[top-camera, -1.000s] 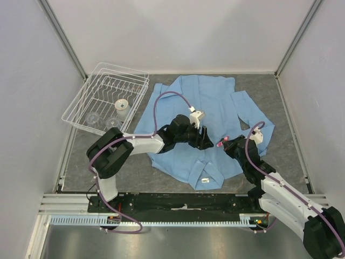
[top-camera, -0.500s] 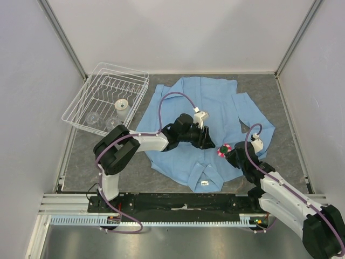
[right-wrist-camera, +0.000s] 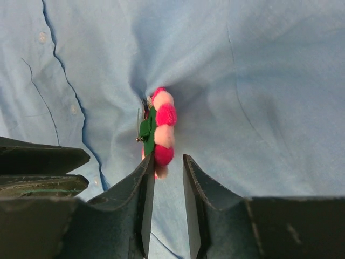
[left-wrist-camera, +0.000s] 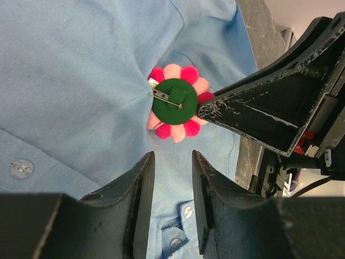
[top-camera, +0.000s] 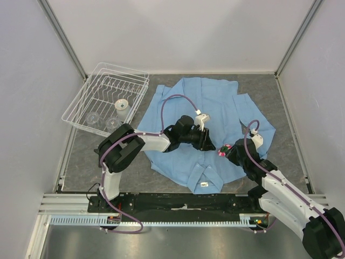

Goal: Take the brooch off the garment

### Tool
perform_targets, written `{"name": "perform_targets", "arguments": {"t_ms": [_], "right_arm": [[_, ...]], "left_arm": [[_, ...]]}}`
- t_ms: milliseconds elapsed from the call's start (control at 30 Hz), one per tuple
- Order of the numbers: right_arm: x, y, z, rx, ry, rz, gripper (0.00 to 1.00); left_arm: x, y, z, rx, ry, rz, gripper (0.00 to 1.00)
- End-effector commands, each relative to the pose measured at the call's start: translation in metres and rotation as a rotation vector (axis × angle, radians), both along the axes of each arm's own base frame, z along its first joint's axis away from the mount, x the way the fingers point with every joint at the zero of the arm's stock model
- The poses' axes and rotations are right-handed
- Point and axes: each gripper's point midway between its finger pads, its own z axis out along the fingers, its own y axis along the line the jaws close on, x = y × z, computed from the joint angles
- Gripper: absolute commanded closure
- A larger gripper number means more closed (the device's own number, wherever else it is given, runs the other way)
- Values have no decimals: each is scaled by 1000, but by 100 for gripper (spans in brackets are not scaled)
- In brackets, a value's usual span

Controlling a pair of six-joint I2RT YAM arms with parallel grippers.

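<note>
The light blue garment (top-camera: 199, 102) lies spread on the table. The brooch (top-camera: 222, 149) stands on edge on its lower right front, and the fabric puckers toward its pin. In the left wrist view the brooch (left-wrist-camera: 178, 102) shows its green back and pin, ringed by pink and red petals. My right gripper (right-wrist-camera: 167, 161) is narrowed on the lower edge of the brooch (right-wrist-camera: 160, 132), which sits between its tips. My left gripper (left-wrist-camera: 172, 156) is open and empty, just above the shirt and a short way left of the brooch. It shows in the top view (top-camera: 209, 143).
A white wire dish rack (top-camera: 108, 97) with a few small items stands at the back left. The shirt's white collar label (top-camera: 205, 183) lies near the front edge. Grey walls close in both sides and the back.
My right gripper has drawn the brooch slightly toward the near edge and turned its green back into the top view. My left gripper has shifted a little right, closer to it. The shirt has bunched slightly.
</note>
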Motion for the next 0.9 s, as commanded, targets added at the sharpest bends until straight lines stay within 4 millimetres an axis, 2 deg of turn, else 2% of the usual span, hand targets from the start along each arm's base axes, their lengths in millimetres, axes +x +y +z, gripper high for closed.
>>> {"name": "perform_targets", "arguments": {"t_ms": [0,167,433,867], "right_arm": [[11,-4,20,-35,-47,16,64],[17,-5,22,-55,-38,27,61],[21,-4,25,-63,-49,49,61],[23,13,17,-28,-53,142,66]], "left_arm": [[0,-11,16,-64,-28,-25,60],[-2,-13,15,-64,-31,-30,60],[-2,-11,11,-55,-29,-25,61],[-2,-11,8,-49,-23,-23,62]]}}
